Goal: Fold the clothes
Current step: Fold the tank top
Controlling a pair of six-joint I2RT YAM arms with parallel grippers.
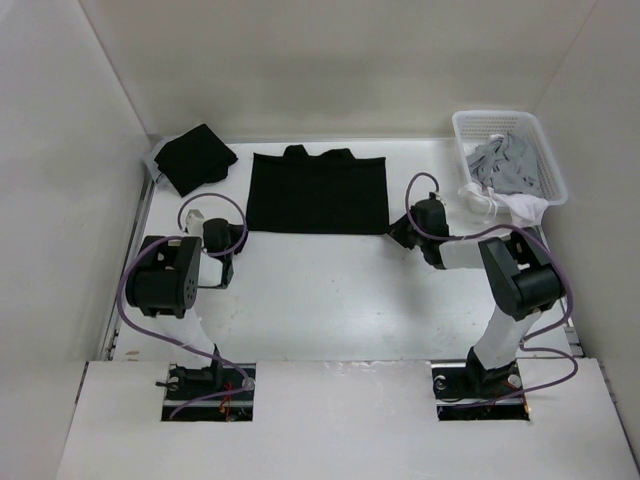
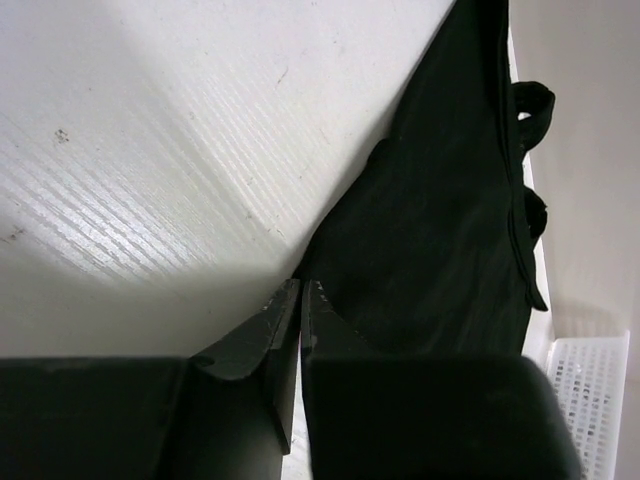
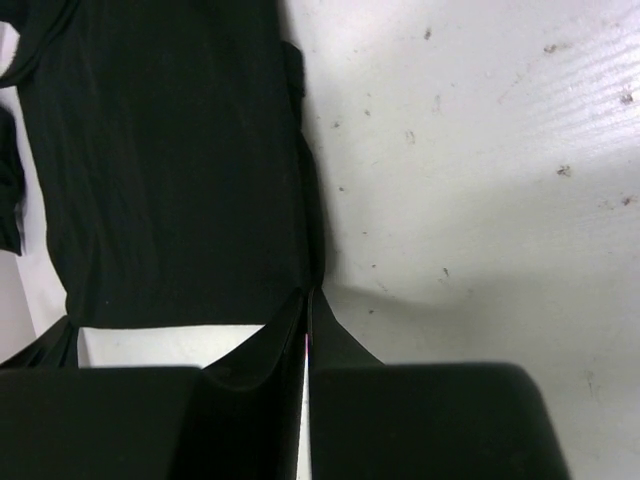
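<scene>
At the far middle: soft, thin black garment (image 1: 317,192), limp.
Left gripper (image 2: 301,287): closed, pinching near-left corner.
Right gripper (image 3: 308,295): closed, pinching near-right corner.

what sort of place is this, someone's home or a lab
Most likely a robot test cell, not a home: a left arm and right arm bolted to a white table, white walls boxing it in, a black garment laid flat, and a white basket of pale clothes.
</scene>
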